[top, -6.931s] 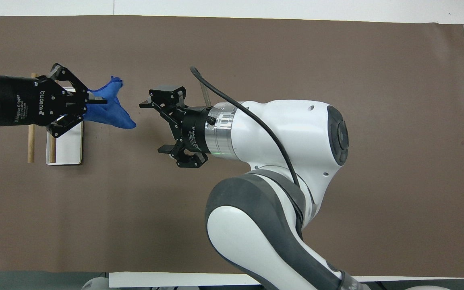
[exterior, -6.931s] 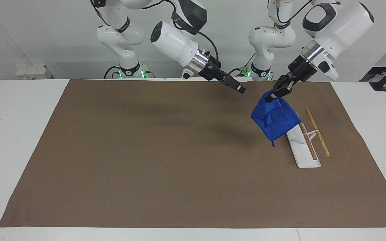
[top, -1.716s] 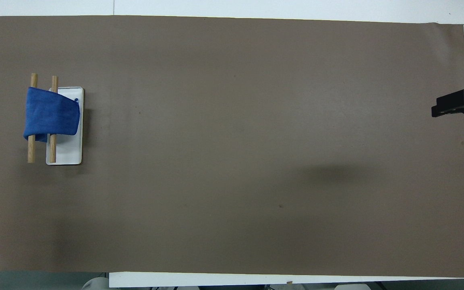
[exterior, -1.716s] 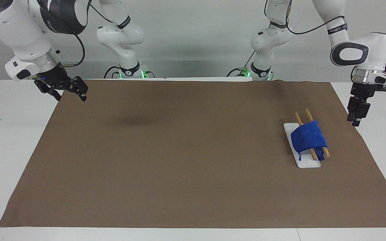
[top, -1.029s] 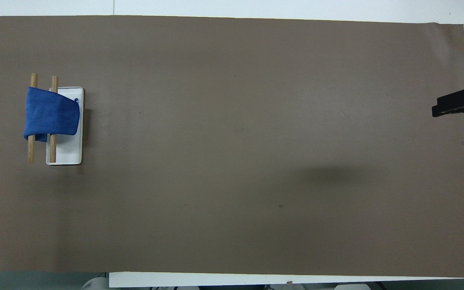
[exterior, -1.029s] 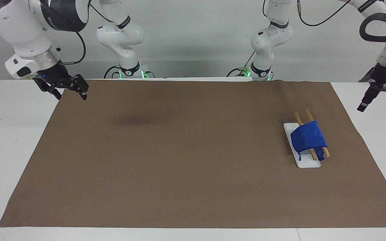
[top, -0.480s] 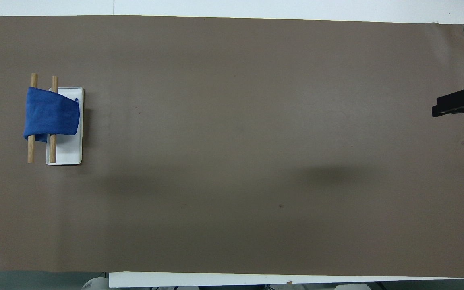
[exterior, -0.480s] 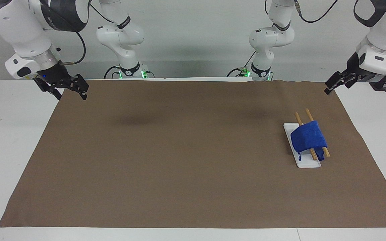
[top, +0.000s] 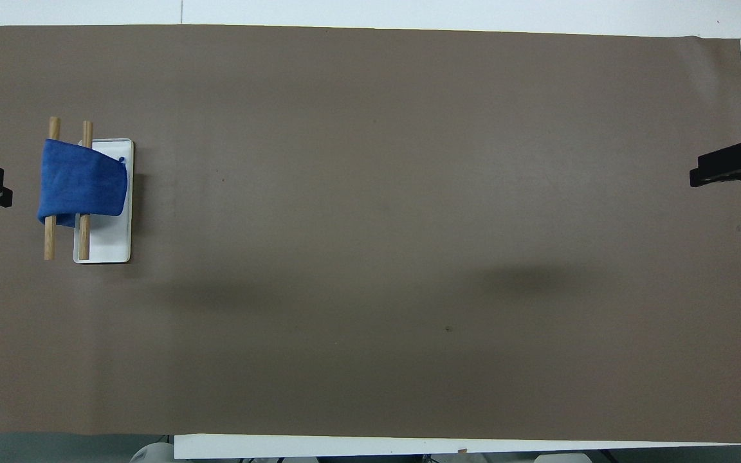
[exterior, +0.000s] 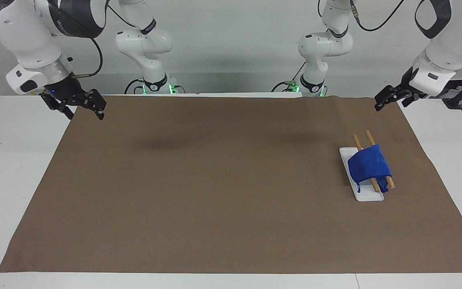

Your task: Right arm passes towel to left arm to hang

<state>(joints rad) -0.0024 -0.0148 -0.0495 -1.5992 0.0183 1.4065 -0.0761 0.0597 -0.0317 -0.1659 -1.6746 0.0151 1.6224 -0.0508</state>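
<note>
I watch through one high camera across the table facing both robots, their bases along its top edge, and another high above their end looking steeply down. Both sit well back and share the brown mat (exterior: 231,184) and the towel (exterior: 369,163) on its rack (top: 110,247), turned half around between them.

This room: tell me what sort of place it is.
Probably a robotics lab: two white arms, left arm and right arm, flank a paper-covered table, with a small rack holding a towel.

White table (exterior: 10,168), brown mat (exterior: 215,180), rack (exterior: 365,194)
</note>
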